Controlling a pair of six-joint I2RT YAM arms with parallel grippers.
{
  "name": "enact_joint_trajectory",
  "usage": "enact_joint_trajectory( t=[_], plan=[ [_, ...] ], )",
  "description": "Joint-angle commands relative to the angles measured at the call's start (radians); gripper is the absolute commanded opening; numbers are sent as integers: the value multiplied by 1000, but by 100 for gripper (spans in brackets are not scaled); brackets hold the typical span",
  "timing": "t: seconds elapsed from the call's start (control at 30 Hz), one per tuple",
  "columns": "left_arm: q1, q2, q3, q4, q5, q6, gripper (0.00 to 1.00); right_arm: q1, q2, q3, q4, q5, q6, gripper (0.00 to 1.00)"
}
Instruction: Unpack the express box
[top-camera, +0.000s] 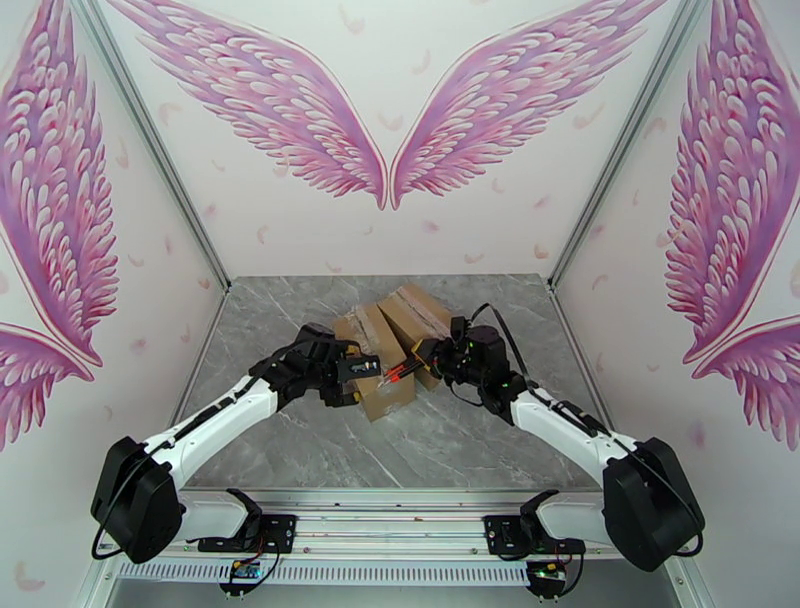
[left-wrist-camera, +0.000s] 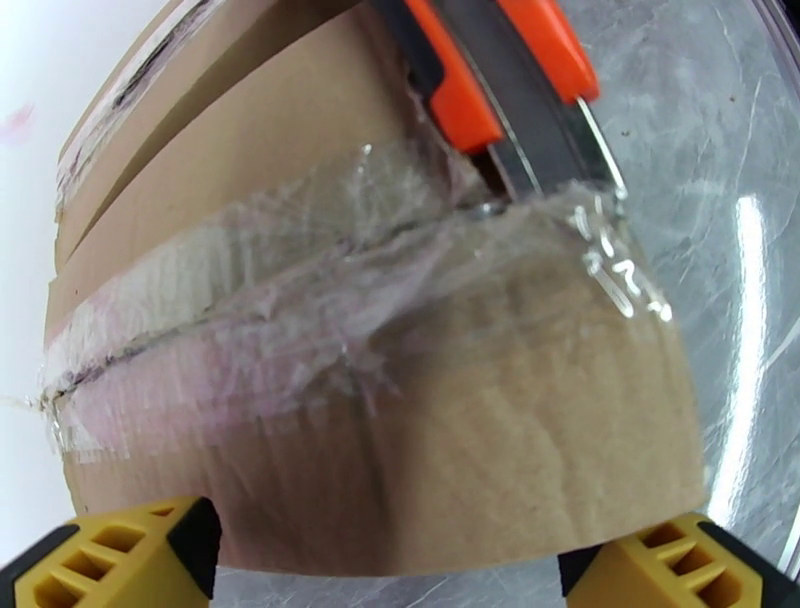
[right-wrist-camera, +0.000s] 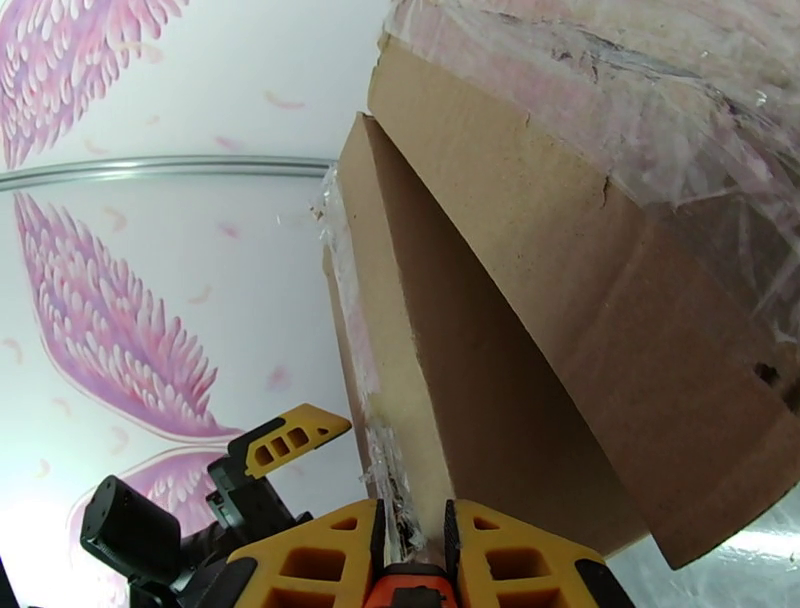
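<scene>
The express box (top-camera: 385, 350) is a brown cardboard carton lying mid-table, its top still taped shut. Clear tape wrinkles across its near end (left-wrist-camera: 380, 330). My right gripper (top-camera: 428, 356) is shut on an orange box cutter (top-camera: 397, 373); the handle sits between its yellow fingers (right-wrist-camera: 330, 550). The cutter's blade (left-wrist-camera: 545, 150) touches the taped seam at the box's end. My left gripper (top-camera: 358, 370) is open at the box's left near corner, its yellow fingertips (left-wrist-camera: 130, 555) spread wide on either side of the box end without clamping it.
The grey marble table (top-camera: 460, 450) has bare surface in front of the box and to both sides. White walls with pink wings enclose the back and sides. A second carton (right-wrist-camera: 400, 330) stands close to the right gripper.
</scene>
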Motion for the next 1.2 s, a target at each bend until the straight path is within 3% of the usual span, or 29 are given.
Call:
enact_joint_trajectory(
  t=[0.0,0.17,0.43,0.7,0.87,1.03,1.17],
  plan=[
    [-37,-8,41,230,-12,1,95,45,46,44,33,-249,48,0],
    [-12,15,53,221,-18,46,95,39,61,66,10,-336,37,0],
    [80,86,116,206,24,6,95,36,62,84,-51,-420,-2,0],
    [103,135,209,165,-8,-92,94,32,32,88,-173,-408,-73,0],
    [110,58,244,135,-49,-458,95,32,23,78,-164,-343,-61,0],
    [107,52,297,38,21,-851,94,32,37,73,-149,-308,-55,0],
    [105,83,343,-7,83,-1086,92,34,46,73,-143,-298,-56,0]
  ],
)
